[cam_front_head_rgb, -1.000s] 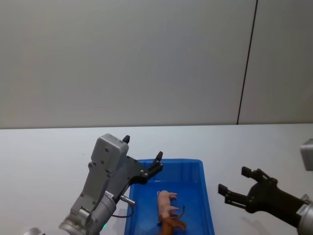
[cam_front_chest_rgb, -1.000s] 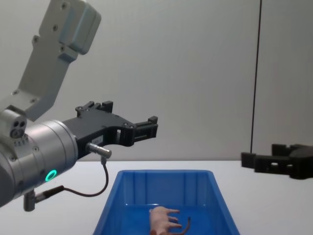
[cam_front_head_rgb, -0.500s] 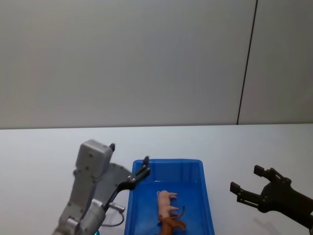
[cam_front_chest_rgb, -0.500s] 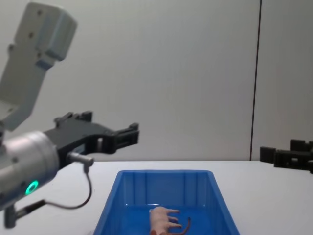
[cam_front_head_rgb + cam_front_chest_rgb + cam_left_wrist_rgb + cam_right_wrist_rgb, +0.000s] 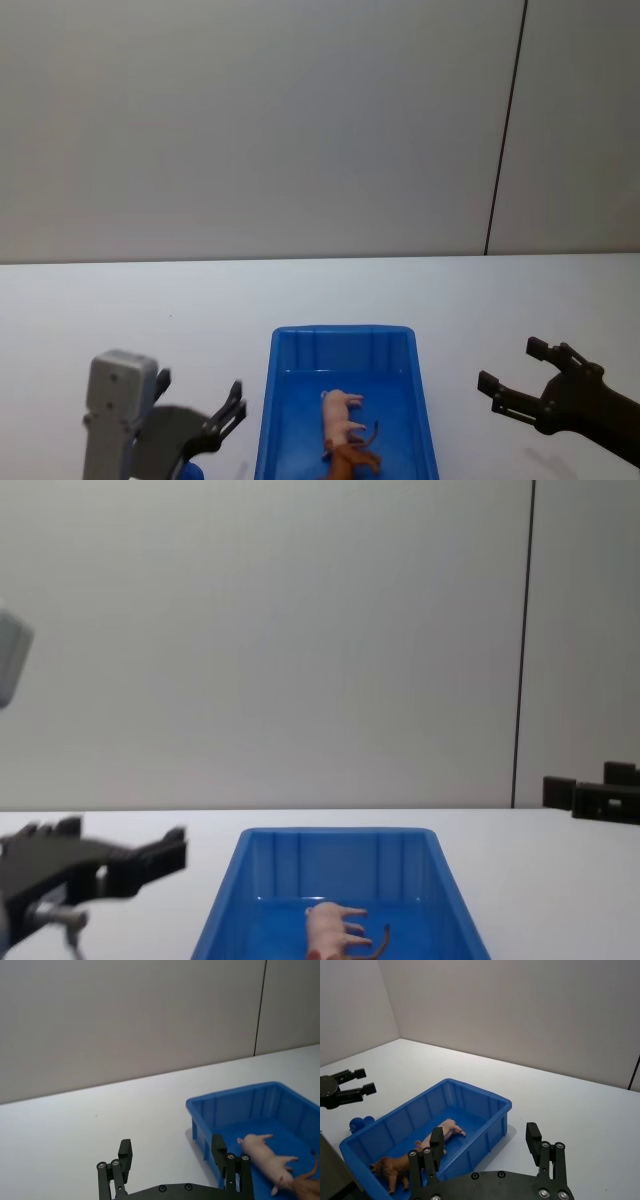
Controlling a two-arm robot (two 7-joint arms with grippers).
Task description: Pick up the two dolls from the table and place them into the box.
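Your left tool [image 5: 171, 1154] is matte black, with two blocky fingers [image 5: 125, 1152] on links studded with small silver screws [image 5: 101, 1165]. A pale grey, boxy housing [image 5: 118, 395] sits on the arm behind it. Your right tool [image 5: 485, 1139] matches it: black, with the same silver screws.

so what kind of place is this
Probably a robot test bench in a lab: a plain white tabletop, bare grey wall panels, and one bright-blue plastic bin between the left pincer and right pincer.

Bare lab, white table [image 5: 120, 300], grey wall [image 5: 250, 120]
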